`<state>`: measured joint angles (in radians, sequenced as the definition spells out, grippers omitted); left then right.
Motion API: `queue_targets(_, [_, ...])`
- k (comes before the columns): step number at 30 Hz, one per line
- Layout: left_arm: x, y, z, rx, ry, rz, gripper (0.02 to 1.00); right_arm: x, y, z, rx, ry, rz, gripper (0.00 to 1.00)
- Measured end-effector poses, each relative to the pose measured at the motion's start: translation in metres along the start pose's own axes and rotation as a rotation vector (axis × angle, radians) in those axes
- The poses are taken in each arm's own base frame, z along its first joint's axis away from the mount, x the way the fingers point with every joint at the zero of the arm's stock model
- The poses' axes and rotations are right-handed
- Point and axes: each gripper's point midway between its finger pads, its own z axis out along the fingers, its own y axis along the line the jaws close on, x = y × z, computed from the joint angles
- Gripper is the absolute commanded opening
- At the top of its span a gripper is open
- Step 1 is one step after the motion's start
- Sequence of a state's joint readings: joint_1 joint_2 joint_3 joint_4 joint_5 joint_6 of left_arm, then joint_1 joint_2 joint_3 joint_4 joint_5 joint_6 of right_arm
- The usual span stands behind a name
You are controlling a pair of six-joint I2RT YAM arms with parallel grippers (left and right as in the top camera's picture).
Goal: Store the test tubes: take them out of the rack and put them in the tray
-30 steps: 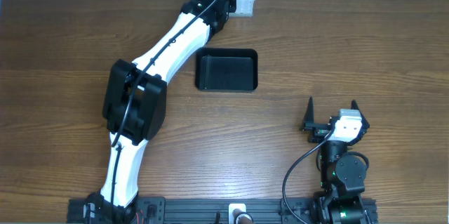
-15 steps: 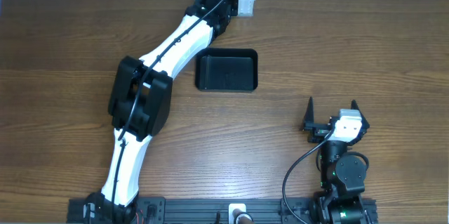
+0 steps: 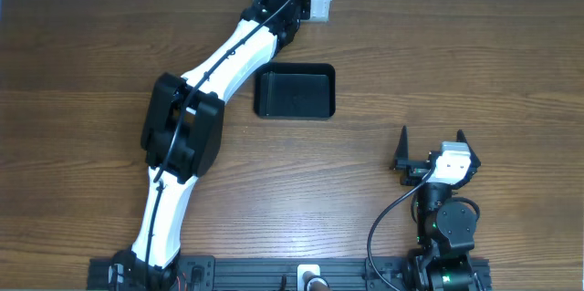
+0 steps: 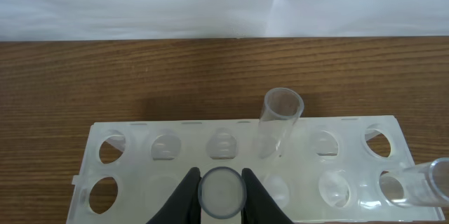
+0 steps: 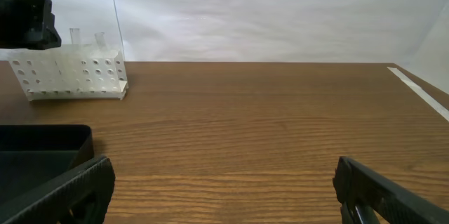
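Observation:
The clear plastic rack (image 4: 238, 171) stands at the table's far edge, also seen as the rack (image 3: 318, 1) and the rack (image 5: 70, 73). My left gripper (image 4: 221, 182) is over its near row, shut on a clear test tube (image 4: 222, 196) that stands upright between the fingers. A second tube (image 4: 280, 115) leans in the back row, and a third tube (image 4: 431, 182) stands at the rack's end. The black tray (image 3: 294, 90) lies mid-table, with nothing in it. My right gripper (image 3: 431, 145) rests open near its base, holding nothing.
The left arm (image 3: 228, 54) stretches diagonally across the wooden table, passing just left of the tray. A white backdrop (image 5: 280, 13) rises behind the table's far edge. In the right wrist view the tray's rim (image 5: 42, 131) lies off to the left, beyond the left finger.
The left arm's elbow shifted slightly up and right, and the wrist settled over the rack. It has held still for the last half second. The right arm has not moved.

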<state>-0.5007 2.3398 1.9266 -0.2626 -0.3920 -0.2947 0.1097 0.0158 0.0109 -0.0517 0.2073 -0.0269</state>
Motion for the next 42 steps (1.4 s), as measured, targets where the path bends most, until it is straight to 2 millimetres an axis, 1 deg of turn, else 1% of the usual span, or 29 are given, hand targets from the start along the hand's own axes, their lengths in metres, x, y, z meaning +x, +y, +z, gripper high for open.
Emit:
queue_targets(12, [-0.002, -0.001, -0.001, 0.004, -0.006, -0.003, 0.134, 0.000, 0.000, 0.000, 0.000, 0.000, 0.000, 0.991])
queue_targets(14, [-0.007, -0.001, -0.004, 0.007, -0.014, -0.005, 0.139, 0.000, 0.000, 0.000, 0.000, 0.000, 0.000, 0.991])
queue_targets(16, [-0.020, 0.000, -0.015, 0.013, -0.035, -0.004, 0.134, 0.000, 0.000, 0.000, 0.000, 0.000, 0.000, 0.993])
queue_targets(17, [-0.030, 0.001, -0.024, 0.019, -0.051, -0.006, 0.134, 0.000, 0.000, 0.000, 0.000, 0.000, 0.000, 0.993])
queue_targets(19, [-0.055, 0.003, -0.049, 0.033, -0.085, -0.013, 0.134, 0.000, 0.000, 0.000, 0.000, 0.000, 0.000, 0.991])
queue_targets(21, [-0.083, 0.007, -0.083, 0.047, -0.128, -0.025, 0.134, 0.000, 0.000, 0.000, 0.000, 0.000, 0.000, 0.993])
queue_targets(23, [-0.112, 0.013, -0.127, 0.067, -0.172, -0.036, 0.139, 0.000, 0.000, 0.000, 0.000, 0.000, 0.000, 0.991])
queue_targets(25, [-0.127, 0.021, -0.171, 0.084, -0.177, -0.036, 0.139, 0.000, 0.000, 0.000, 0.000, 0.000, 0.000, 0.993])
queue_targets(27, [-0.129, 0.029, -0.207, 0.095, -0.151, -0.034, 0.134, 0.000, 0.000, 0.000, 0.000, 0.000, 0.000, 0.991])
queue_targets(28, [-0.126, 0.033, -0.222, 0.098, -0.127, -0.037, 0.134, 0.000, 0.000, 0.000, 0.000, 0.000, 0.000, 0.991])
queue_targets(29, [-0.118, 0.035, -0.234, 0.099, -0.087, -0.041, 0.130, 0.000, 0.000, 0.000, 0.000, 0.000, -0.001, 0.991])
queue_targets(31, [-0.098, 0.038, -0.243, 0.090, -0.004, -0.048, 0.121, 0.000, 0.000, 0.000, 0.000, 0.000, 0.000, 0.993])
queue_targets(32, [-0.082, 0.038, -0.242, 0.078, 0.052, -0.057, 0.121, 0.000, 0.000, 0.000, 0.000, 0.000, 0.000, 0.991])
queue_targets(33, [-0.071, 0.038, -0.240, 0.067, 0.089, -0.060, 0.121, 0.000, 0.000, 0.000, 0.000, 0.000, 0.000, 0.991])
queue_targets(35, [-0.044, 0.037, -0.229, 0.040, 0.173, -0.073, 0.128, 0.000, 0.000, 0.000, 0.000, 0.000, 0.000, 0.991])
queue_targets(40, [0.028, 0.027, -0.190, -0.024, 0.351, -0.081, 0.137, 0.000, 0.000, 0.000, 0.000, 0.000, 0.000, 0.993])
queue_targets(42, [0.048, 0.021, -0.178, -0.037, 0.399, -0.077, 0.137, 0.000, 0.000, 0.000, 0.000, 0.000, 0.000, 0.991])
